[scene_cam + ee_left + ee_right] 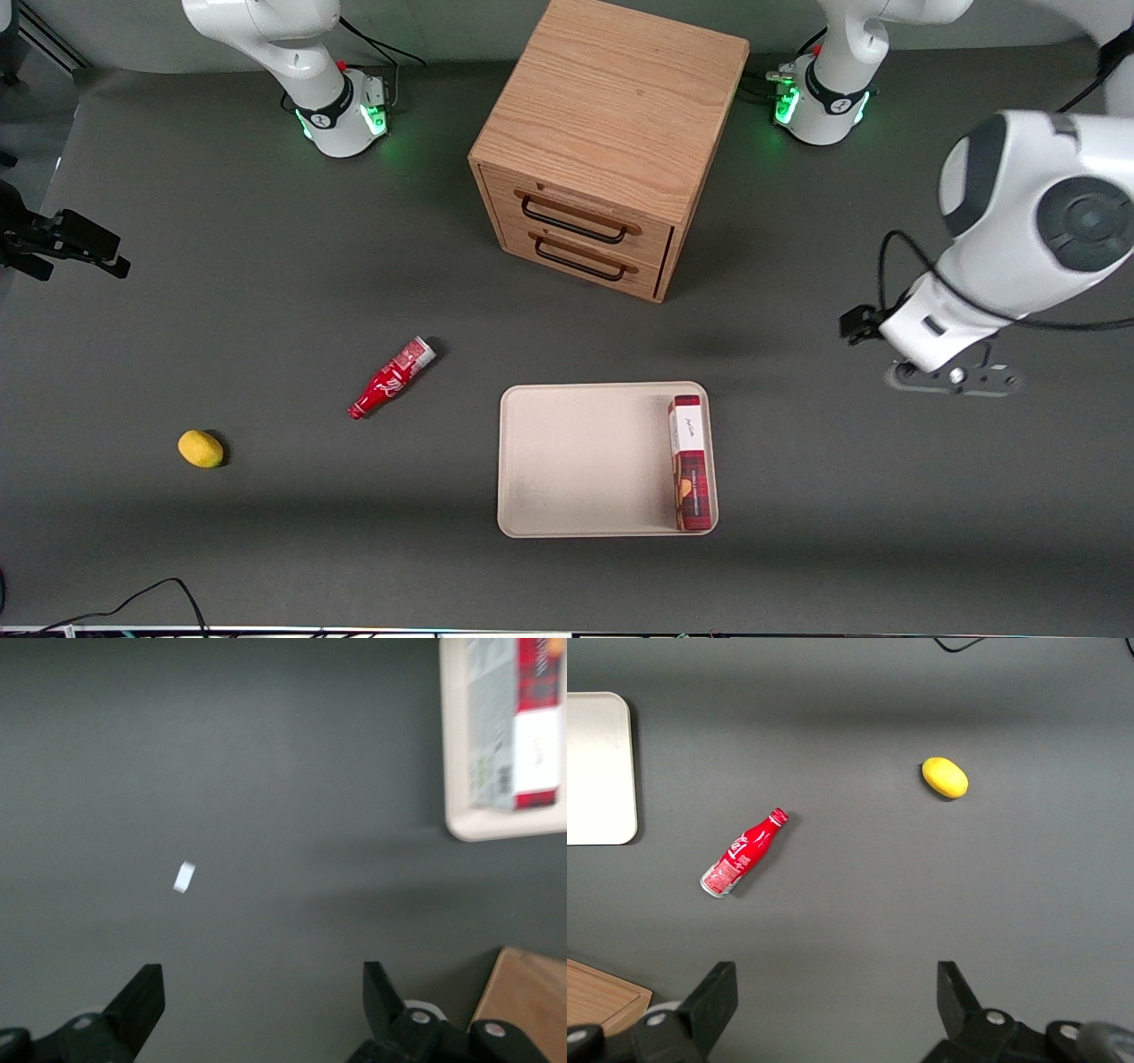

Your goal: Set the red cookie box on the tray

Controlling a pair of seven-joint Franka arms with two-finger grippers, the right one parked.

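Red cookie box point(690, 463): lying flat in the tray point(576, 461), along the rim toward the working arm's end, white end panel pointing toward the cabinet point(602, 142).
End effector point(263, 1010): hanging released over bare desk point(266, 266), fingers spread, grasping nothing, well apart from the tray.
Progress: placement is looking done to me; nothing is remaining but parking the arm.
Bystanders: red bottle point(391, 378) and lemon point(200, 448) are sitting untouched.

High front overview and downward left wrist view, sharing the tray point(567, 443) point(461, 815) corner.
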